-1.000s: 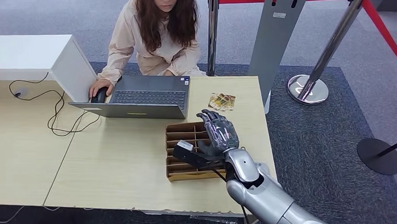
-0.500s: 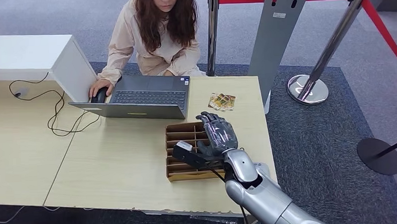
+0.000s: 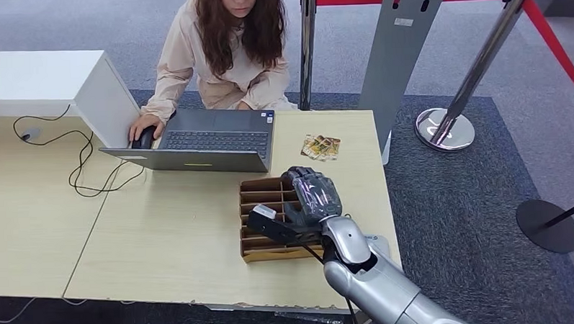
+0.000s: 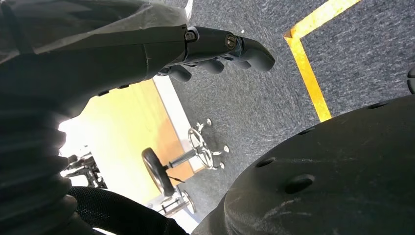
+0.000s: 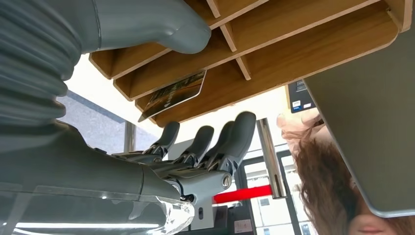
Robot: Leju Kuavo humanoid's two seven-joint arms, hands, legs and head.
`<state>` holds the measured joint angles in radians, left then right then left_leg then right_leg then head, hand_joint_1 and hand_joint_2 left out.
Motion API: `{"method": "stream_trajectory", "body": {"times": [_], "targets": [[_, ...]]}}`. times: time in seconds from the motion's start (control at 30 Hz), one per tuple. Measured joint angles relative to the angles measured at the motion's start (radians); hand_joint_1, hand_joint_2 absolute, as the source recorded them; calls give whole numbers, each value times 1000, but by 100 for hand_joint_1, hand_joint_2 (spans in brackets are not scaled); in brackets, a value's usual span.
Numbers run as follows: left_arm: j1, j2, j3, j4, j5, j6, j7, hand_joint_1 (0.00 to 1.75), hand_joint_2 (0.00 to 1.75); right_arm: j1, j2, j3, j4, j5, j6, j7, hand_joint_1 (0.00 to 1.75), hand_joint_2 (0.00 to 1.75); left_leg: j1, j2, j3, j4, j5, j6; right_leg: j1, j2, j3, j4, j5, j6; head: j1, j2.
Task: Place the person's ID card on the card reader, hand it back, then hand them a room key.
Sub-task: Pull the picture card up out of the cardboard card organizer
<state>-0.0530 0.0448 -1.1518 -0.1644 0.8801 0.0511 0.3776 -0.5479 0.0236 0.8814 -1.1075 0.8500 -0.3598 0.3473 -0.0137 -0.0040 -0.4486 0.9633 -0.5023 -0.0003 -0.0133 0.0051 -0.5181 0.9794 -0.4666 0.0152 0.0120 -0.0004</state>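
A wooden box (image 3: 257, 197) split into compartments stands at the near right of the table. My right hand (image 3: 313, 193) hangs over its right side, fingers bent down toward the compartments. In the right wrist view the fingers (image 5: 205, 142) are spread and hold nothing, just short of the box (image 5: 293, 44). A dark card (image 5: 172, 95) sticks out of one compartment. A small stack of gold-printed cards (image 3: 321, 146) lies on the table beyond the box. My left hand (image 4: 215, 46) hangs by my side over the carpet, holding nothing.
A person (image 3: 226, 45) sits behind the table with one hand on a mouse (image 3: 143, 137) beside an open laptop (image 3: 211, 141). A white cabinet (image 3: 51, 87) and cables (image 3: 82, 165) lie at the left. Barrier posts (image 3: 445, 124) stand at the right.
My right hand has stayed almost still over the box, its fingers curling toward the compartments. The person and the cards have not moved.
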Motion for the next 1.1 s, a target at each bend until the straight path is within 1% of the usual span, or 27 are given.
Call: {"method": "stream_trajectory", "body": {"times": [0.23, 0.8, 1.1], "targets": [[1, 0, 0, 0, 0, 1, -5, 0, 0, 0, 2, 0, 4, 0, -3, -1, 77, 175, 0, 0, 0, 0, 0, 0, 0, 0, 0, 0, 0, 0, 0, 0], [2, 0, 0, 0, 2, 3, -12, 0, 0, 0, 3, 0, 6, -3, -4, -3, 75, 175, 0, 0, 0, 0, 0, 0, 0, 0, 0, 0, 0, 0, 0, 0], [3, -1, 1, 0, 3, 4, -14, 0, 0, 0, 10, 0, 9, -5, -3, -5, 77, 175, 0, 0, 1, 0, 0, 0, 0, 0, 1, 0, 0, 0, 0, 0]]}}
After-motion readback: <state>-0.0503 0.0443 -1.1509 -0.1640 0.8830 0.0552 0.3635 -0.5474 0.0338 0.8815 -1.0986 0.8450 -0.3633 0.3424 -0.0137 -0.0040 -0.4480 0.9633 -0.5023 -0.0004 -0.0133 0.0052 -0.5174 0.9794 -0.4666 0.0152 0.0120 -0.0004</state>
